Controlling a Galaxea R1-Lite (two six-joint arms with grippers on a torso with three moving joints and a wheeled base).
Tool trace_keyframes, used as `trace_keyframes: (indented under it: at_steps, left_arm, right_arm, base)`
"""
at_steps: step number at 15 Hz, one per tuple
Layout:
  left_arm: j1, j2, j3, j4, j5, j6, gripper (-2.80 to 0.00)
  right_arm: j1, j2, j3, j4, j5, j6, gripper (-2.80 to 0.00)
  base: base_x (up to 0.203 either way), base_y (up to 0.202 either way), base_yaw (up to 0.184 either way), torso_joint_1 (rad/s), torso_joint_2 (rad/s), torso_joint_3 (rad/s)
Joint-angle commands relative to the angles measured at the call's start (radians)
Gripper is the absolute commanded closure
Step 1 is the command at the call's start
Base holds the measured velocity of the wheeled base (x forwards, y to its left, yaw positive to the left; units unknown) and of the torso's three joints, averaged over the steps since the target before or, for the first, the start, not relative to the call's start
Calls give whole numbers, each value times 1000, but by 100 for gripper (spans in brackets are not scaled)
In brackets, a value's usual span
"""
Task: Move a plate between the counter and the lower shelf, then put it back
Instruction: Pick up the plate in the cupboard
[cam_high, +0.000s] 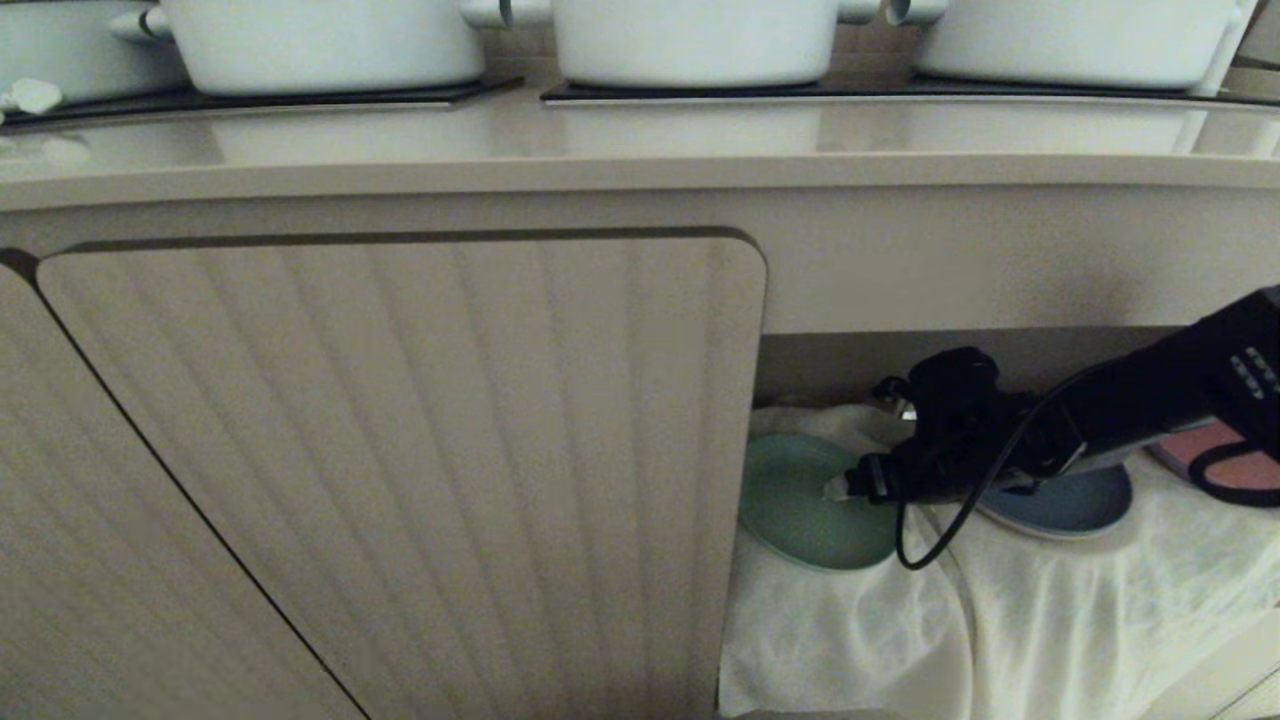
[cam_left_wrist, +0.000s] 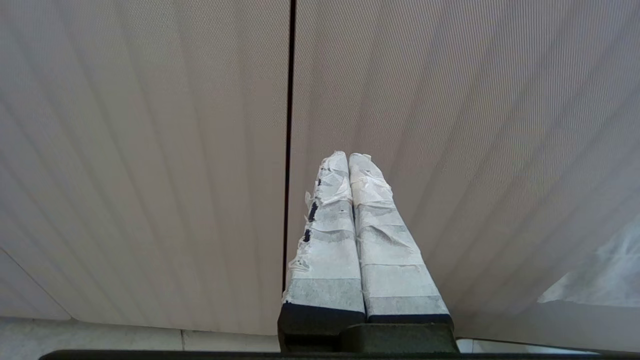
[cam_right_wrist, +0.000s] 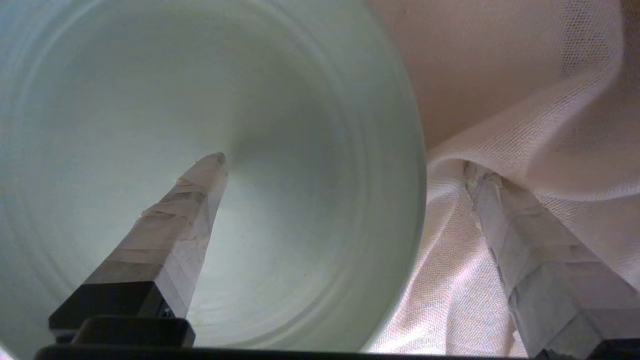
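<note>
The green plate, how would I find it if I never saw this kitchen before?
Look under the counter with the white pots, into the lower shelf draped in a white cloth. Three plates lie there; the green plate is farthest left, by the cupboard door. It alone is mint green, beside a blue plate and a pink plate, with the right gripper open at its rim.
</note>
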Motion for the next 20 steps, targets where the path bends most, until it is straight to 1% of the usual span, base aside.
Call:
trace_keyframes:
  at_steps: [1, 10, 20]
  left_arm:
    - [0, 0, 0, 0, 1, -1, 0]
    - [0, 0, 0, 0, 1, -1, 0]
    - [0, 0, -1, 0, 1, -1, 0]
  right_arm:
    - [0, -5, -1, 3, -2, 0, -280]
    - [-6, -51, -17, 94, -2, -2, -280]
    - [0, -17, -67, 89, 0, -5, -280]
  base:
    - [0, 0, 0, 0, 0, 0]
    - [0, 0, 0, 0, 0, 0]
    - [0, 0, 0, 0, 0, 0]
